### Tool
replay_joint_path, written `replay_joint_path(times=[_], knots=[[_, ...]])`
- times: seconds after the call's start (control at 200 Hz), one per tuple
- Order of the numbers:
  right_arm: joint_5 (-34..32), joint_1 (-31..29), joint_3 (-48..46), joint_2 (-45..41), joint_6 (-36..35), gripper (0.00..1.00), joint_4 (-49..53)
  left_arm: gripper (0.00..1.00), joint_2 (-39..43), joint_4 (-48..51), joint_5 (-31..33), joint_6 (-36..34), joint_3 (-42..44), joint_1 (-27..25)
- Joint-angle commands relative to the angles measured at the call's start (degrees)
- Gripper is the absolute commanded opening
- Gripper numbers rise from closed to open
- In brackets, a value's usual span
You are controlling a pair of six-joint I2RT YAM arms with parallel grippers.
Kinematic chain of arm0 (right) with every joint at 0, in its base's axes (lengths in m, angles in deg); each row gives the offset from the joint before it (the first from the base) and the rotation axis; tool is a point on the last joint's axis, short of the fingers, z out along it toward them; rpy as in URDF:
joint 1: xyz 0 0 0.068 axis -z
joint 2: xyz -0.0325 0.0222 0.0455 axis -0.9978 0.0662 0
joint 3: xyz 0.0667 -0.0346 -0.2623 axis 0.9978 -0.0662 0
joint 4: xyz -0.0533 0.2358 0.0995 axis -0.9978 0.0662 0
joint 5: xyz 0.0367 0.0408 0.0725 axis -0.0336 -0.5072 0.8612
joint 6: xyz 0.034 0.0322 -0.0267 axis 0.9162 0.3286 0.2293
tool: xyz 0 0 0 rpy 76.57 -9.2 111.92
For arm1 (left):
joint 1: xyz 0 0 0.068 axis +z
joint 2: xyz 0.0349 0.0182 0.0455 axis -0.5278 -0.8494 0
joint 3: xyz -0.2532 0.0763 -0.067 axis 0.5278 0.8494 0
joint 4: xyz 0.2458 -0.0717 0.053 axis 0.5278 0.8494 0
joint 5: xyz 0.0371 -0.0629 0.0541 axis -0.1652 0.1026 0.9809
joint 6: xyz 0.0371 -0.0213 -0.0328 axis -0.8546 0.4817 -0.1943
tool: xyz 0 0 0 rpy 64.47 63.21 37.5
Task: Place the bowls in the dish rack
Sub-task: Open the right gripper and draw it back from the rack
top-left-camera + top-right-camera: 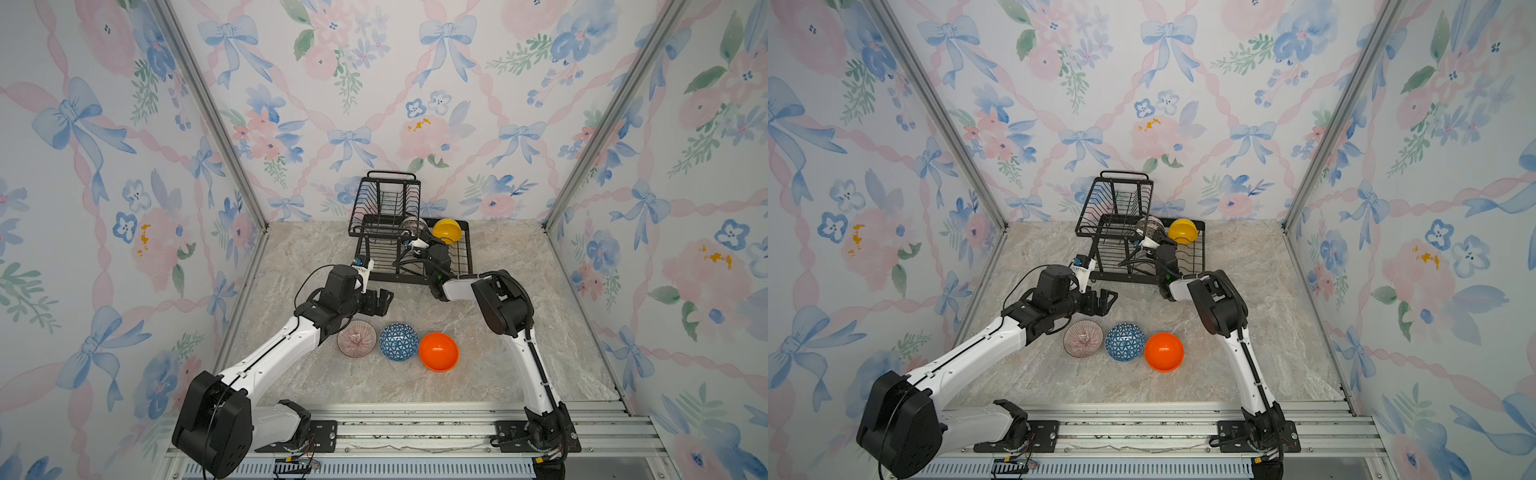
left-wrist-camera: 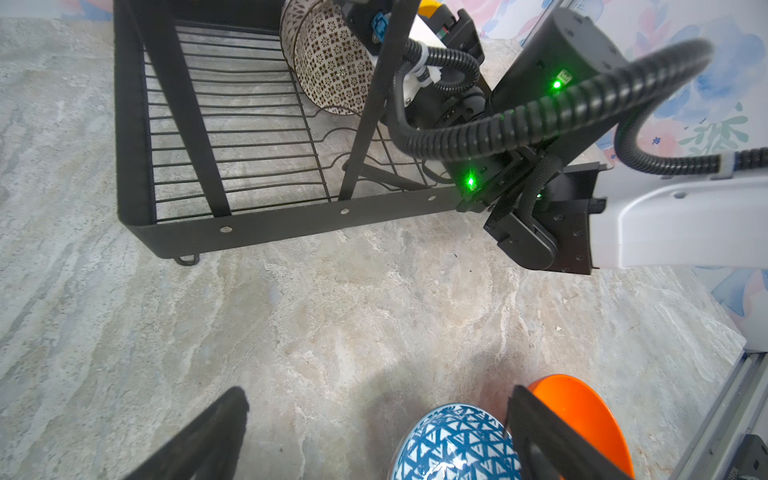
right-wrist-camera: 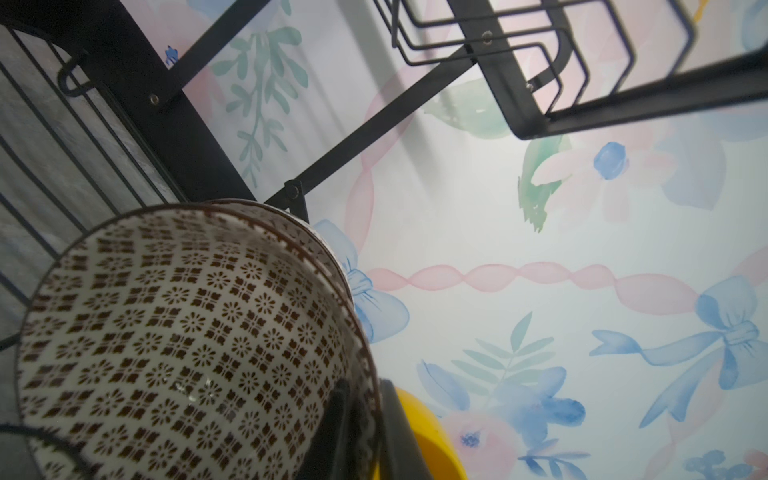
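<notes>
The black wire dish rack (image 1: 399,277) stands at the back of the table, its raised basket (image 1: 386,199) on the left. On its flat tray a yellow bowl (image 1: 446,230) and a white bowl with a dark pattern (image 3: 187,332) stand on edge. My right gripper (image 3: 365,399) is shut on the patterned bowl's rim, one finger inside and one outside. On the table in front lie the pinkish ribbed bowl (image 1: 356,338), the blue triangle bowl (image 1: 398,341) and the orange bowl (image 1: 438,351). My left gripper (image 1: 384,301) hangs open just behind the pinkish and blue bowls, holding nothing.
The right arm (image 1: 457,289) reaches over the rack's front rim (image 2: 291,222). Wallpapered walls close in the back and both sides. A metal rail (image 1: 415,424) runs along the front. Marble table (image 1: 291,257) shows to the left of the rack.
</notes>
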Motion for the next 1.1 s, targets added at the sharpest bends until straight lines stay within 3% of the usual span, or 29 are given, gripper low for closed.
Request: replay_joint_path(times=[0.0, 0.59, 0.68, 0.745, 0.88, 1.095], knots=[[-0.7, -0.7, -1.5, -0.1, -1.6, 0.14, -0.7, 0.98, 0.7, 0.6, -0.4, 0.5, 0.3, 0.3], [-1.1, 0.0, -6.7, -6.2, -0.6, 0.26, -0.8, 0.98, 1.3, 0.5, -0.1, 0.5, 0.9, 0.3], [-1.0, 0.0, -7.8, -7.5, -0.5, 0.34, -0.4, 0.98, 1.3, 0.4, 0.2, 0.5, 1.2, 0.3], [-1.0, 0.0, -8.9, -8.5, -0.4, 0.46, -0.7, 0.98, 1.4, 0.3, 0.3, 0.6, 1.4, 0.3], [-1.3, 0.1, -11.2, -10.0, -0.7, 0.56, -1.8, 0.98, 1.5, 0.0, 0.4, 0.6, 1.8, 0.3], [-2.2, 0.1, -15.4, -12.8, -1.4, 0.95, -4.1, 0.98, 1.7, -0.5, 0.5, 0.5, 2.2, 0.3]])
